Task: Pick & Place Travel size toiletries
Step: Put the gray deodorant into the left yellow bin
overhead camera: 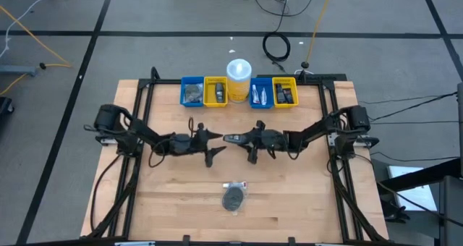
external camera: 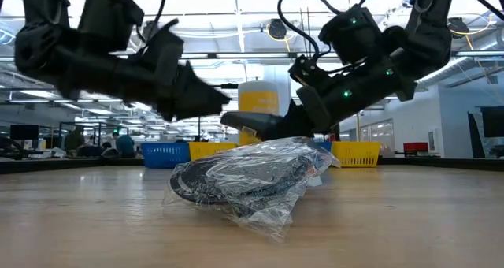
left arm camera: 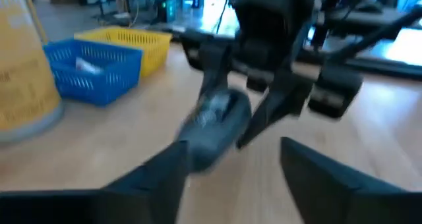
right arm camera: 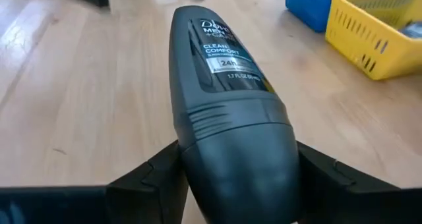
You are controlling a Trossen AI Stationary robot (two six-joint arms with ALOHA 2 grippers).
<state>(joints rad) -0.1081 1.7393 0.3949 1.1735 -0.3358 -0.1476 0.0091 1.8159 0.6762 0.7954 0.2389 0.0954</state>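
I see both arms reaching to frame centre, tips nearly meeting. The right gripper (right arm camera: 234, 178) clamps a dark bottle (right arm camera: 224, 112) above the table; the left gripper (overhead camera: 215, 136) stands open, empty. A wrapped disc (overhead camera: 234, 197) lies lower centre.

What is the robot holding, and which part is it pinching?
The right gripper holds a dark deodorant bottle, pinched at its cap end. The left gripper is open and holds nothing.

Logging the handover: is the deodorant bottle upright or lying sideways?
Lying sideways: the deodorant bottle is held level above the table between the right gripper's fingers, cap end inward.
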